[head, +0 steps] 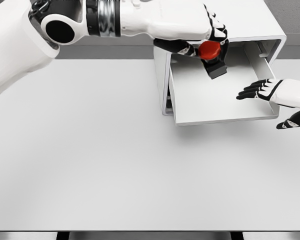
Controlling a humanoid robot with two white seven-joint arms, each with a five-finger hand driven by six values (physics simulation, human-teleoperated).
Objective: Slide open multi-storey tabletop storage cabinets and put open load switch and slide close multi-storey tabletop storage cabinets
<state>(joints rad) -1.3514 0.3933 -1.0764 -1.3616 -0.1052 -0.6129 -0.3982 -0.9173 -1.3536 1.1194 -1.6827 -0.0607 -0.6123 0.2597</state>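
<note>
Tabletop [115,165]: matt white, smooth. Cabinet [270,30] and its pulled-out drawer [210,95], at approx. 1 o'clock: smooth white, slight sheen, mat'l unclear. Switch [210,50]: glossy red knob on matt black body, looks plastic. Arm shells glossy white w/ a chrome-like band; fingers [255,90] matt black.

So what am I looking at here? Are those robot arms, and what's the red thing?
Yes, it's a pretend robot inside a computer simulation. The picture comes from a camera on its head, looking down at a white table. On the table stands a white cabinet with its drawer pulled open. The left hand holds a switch with a red knob and black body above the drawer. The right hand waits by the drawer's right side, fingers open, holding nothing.
</note>
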